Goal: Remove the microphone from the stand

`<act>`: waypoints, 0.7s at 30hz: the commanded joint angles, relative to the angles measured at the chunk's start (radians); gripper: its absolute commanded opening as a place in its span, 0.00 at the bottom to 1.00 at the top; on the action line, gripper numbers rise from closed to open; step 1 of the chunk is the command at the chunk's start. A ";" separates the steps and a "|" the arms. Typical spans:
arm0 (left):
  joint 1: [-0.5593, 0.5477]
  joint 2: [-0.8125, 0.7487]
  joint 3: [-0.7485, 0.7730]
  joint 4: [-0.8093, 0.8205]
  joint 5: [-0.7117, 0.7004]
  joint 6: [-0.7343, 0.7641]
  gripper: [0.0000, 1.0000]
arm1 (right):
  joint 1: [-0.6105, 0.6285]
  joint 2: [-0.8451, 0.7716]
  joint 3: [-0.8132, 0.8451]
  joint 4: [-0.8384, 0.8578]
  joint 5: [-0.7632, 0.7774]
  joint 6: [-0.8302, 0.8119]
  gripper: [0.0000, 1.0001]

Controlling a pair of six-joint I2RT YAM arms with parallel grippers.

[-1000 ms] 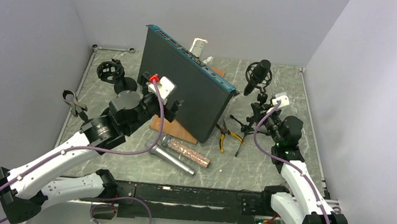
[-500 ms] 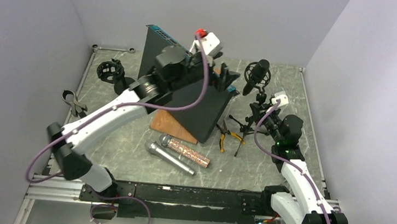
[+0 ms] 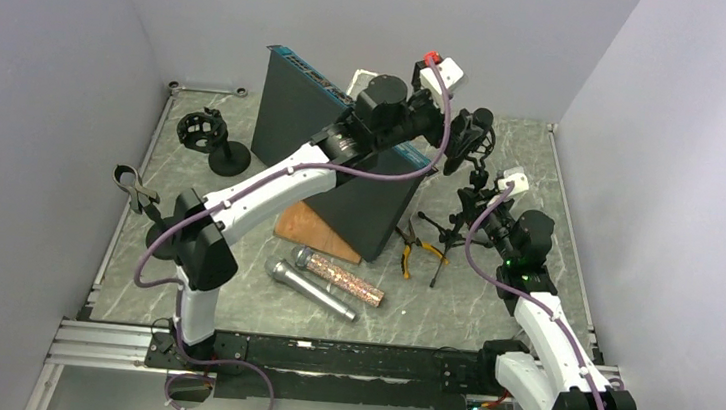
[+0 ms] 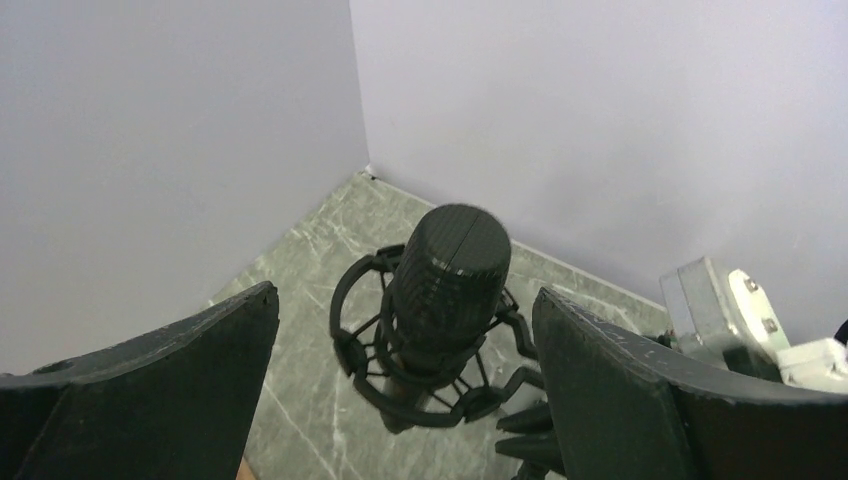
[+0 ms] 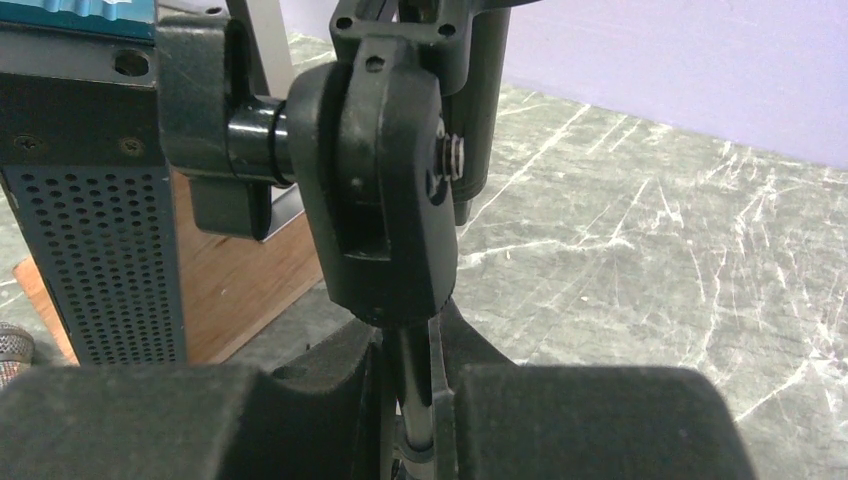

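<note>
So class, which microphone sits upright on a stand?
The black microphone in the shock mount, far right; the silver microphone and the glittery microphone lie flat on the table.

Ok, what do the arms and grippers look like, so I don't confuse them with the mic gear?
The left arm and right arm: white links, black joints, each trailing a purple cable. The left gripper and right gripper have black fingers. Each wrist carries a white camera box; the left's has a red cap.

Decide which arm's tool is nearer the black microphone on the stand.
Left. Its open tool is right at the microphone, fingers spread either side; the right tool is lower, shut on the stand.
</note>
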 commanded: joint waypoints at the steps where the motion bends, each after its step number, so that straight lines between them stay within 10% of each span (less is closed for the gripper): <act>1: -0.035 0.055 0.103 0.065 -0.009 0.057 0.99 | 0.005 -0.014 -0.002 -0.033 -0.003 0.088 0.00; 21: -0.062 0.191 0.233 0.072 -0.127 0.075 0.49 | 0.003 -0.016 -0.032 0.016 0.001 0.113 0.00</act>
